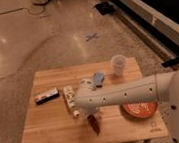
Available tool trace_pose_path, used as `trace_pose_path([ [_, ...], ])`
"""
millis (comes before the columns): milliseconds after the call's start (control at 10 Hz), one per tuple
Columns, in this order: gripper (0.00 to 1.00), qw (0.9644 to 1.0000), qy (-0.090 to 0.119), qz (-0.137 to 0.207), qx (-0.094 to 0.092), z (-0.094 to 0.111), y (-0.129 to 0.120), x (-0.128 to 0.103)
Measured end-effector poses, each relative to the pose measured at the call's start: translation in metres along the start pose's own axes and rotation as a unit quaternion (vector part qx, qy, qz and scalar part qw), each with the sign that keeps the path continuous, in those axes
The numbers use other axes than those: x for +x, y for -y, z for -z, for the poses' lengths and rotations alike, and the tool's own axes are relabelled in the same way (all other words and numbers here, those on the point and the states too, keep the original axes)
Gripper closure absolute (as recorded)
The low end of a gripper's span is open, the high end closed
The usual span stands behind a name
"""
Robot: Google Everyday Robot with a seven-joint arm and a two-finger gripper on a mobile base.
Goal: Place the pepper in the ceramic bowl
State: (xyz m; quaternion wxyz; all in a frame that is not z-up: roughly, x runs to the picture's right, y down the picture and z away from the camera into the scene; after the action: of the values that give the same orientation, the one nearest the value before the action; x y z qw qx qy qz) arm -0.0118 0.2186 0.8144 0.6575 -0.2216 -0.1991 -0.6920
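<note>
Claw [91, 116], mostly hidden beneath its arm [126, 93], meets the pepper [95, 126].

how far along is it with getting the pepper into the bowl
Nothing is finished yet: the pepper is outside the ceramic bowl, apart from it, low by the table. In hand: the gripper is right at the pepper; a grasp cannot be confirmed. Left: lift the pepper, carry it over the bowl and release it there.

Claw [91, 114] at pepper [94, 125], left of ceramic bowl [139, 112]
</note>
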Motion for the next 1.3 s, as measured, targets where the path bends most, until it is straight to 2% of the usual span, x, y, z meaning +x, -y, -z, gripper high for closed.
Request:
trace_pose_path([
  [300,0.35,0.9999,0.009,-0.002,-0.005,-0.004,-0.010,-0.006],
  [600,0.59,0.9997,0.019,-0.007,-0.013,-0.009,-0.016,-0.011],
  [700,0.71,0.9995,0.022,-0.014,-0.017,-0.008,-0.019,-0.012],
  [900,0.89,0.9991,0.018,-0.030,-0.023,0.000,-0.022,-0.008],
  [1000,0.94,0.9988,0.012,-0.041,-0.023,0.010,-0.022,-0.003],
  [1300,0.94,0.9973,-0.004,-0.072,-0.016,0.040,-0.024,0.016],
])
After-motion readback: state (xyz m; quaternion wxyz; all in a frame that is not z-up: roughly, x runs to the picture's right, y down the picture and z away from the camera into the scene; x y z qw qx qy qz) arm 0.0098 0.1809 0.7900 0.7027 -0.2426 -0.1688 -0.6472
